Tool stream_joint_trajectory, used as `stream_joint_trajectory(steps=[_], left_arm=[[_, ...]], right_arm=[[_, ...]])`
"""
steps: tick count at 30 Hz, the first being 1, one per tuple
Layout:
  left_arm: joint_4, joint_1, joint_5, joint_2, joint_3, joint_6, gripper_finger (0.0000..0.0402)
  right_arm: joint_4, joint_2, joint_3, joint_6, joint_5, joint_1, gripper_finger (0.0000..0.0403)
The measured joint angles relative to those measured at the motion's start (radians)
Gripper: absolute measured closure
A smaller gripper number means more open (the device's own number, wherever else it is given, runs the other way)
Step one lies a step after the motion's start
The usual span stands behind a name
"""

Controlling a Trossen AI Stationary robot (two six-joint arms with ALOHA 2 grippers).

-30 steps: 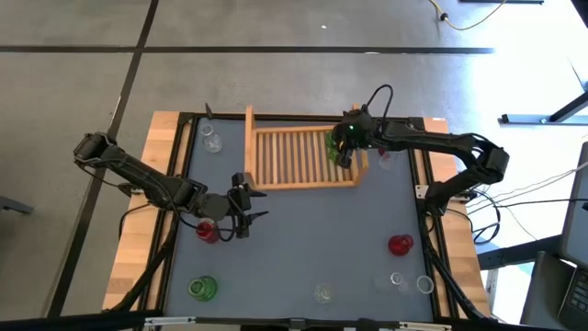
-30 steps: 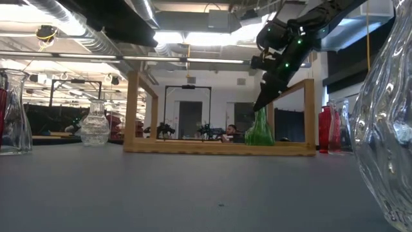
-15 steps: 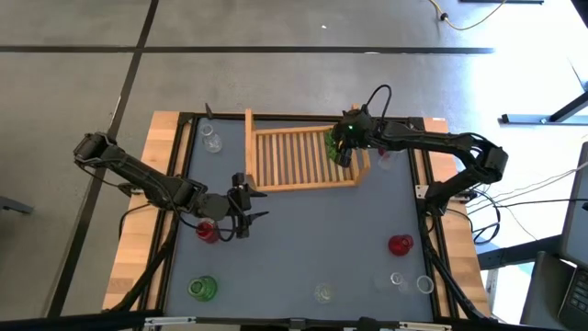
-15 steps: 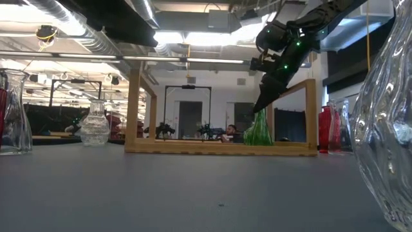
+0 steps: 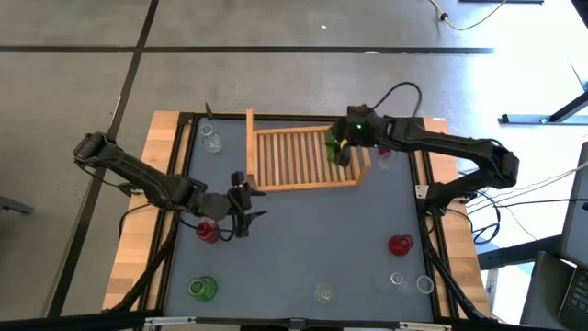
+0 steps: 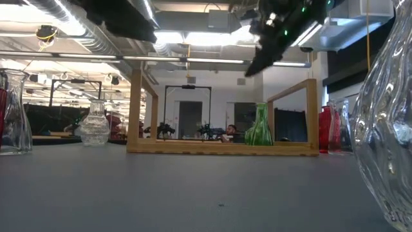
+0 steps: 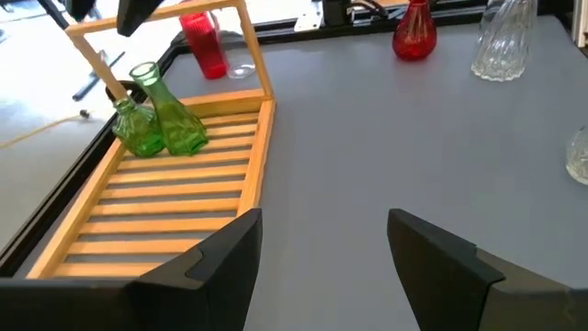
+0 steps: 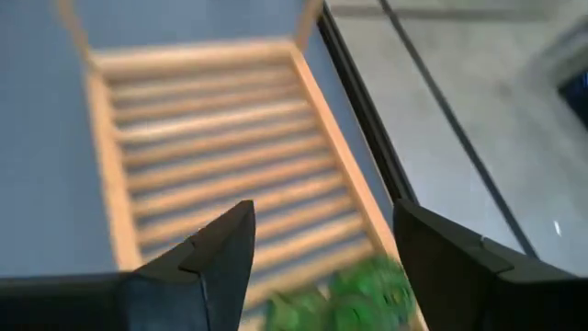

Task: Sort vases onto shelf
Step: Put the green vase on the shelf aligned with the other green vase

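Note:
The wooden shelf [image 5: 303,158] lies at the table's far middle. Two green vases [image 5: 338,153] stand upright on its slatted base at the right end; they also show in the left wrist view [image 7: 158,124] and the low view [image 6: 259,125]. My right gripper [image 5: 341,143] hangs open and empty above them, well clear in the low view [image 6: 255,63]. My left gripper [image 5: 248,216] is open and empty over the table's left middle, pointing toward the shelf, with a red vase [image 5: 207,232] beside its wrist.
Other vases stand about the table: a clear one [image 5: 213,142] far left, a green one [image 5: 202,288] near left, a clear one [image 5: 323,292] near middle, a red one [image 5: 400,245] and two clear ones [image 5: 411,281] near right. A red one [image 5: 381,153] stands right of the shelf.
My right gripper has risen from the neck of a green vase and now hangs well above it. The vase stays upright on the shelf. My left arm has kept still.

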Motion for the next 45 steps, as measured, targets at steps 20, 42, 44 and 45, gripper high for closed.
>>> stream_joint_trajectory(steps=[20,42,44,45], left_arm=[[-0.479,-0.187,0.280,0.008,0.277,-0.321,0.0172],[-0.627,-0.395,0.185,0.346,0.587,-0.538,0.0172],[-0.576,-0.393,0.179,0.362,0.592,-0.497,0.0172],[-0.552,-0.389,0.178,0.370,0.592,-0.488,0.0172]], right_arm=[[0.357,-0.011,-0.113,-0.081,-0.075,0.417,0.0159],[0.410,-0.011,-0.114,-0.014,-0.069,0.620,0.0159],[0.413,-0.011,-0.114,0.006,-0.069,0.631,0.0159],[0.413,-0.011,-0.114,0.020,-0.068,0.636,0.0159]])
